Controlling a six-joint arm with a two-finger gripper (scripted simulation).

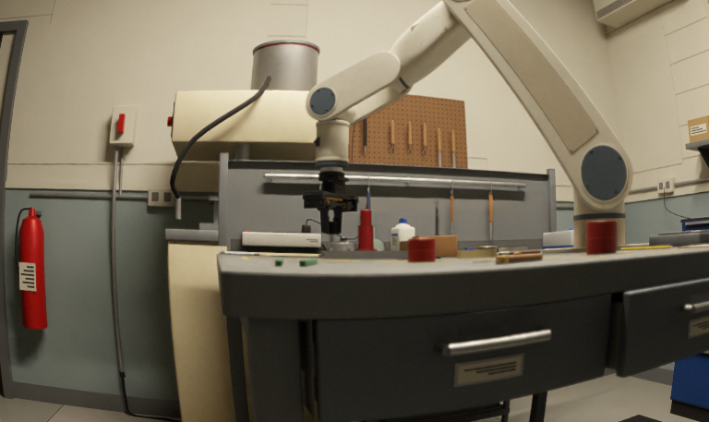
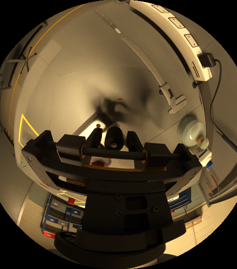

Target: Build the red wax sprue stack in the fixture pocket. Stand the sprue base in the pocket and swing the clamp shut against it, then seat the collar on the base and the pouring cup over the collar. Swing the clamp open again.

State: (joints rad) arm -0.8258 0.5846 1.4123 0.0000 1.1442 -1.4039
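The clamp's dark knob (image 2: 113,138) sits right between my fingers. My gripper (image 2: 114,137) is open and holds nothing. In the side camera the gripper (image 1: 330,228) hangs low over the fixture, just left of the red sprue base (image 1: 365,230), which stands upright in the fixture pocket. The fixture itself is mostly hidden behind my fingers. A short red cylinder (image 1: 421,249) stands on the bench to the right of the base. A taller red cylinder (image 1: 601,236) stands further right, near the arm's foot. I cannot tell which of these is the collar and which the cup.
Behind the fixture runs a grey back panel with a rail (image 1: 392,180) and hanging tools. A white power strip (image 1: 281,238) lies to the left, a white bottle (image 1: 402,233) and a wooden block (image 1: 443,245) to the right. Small green pieces (image 1: 307,262) lie near the front edge.
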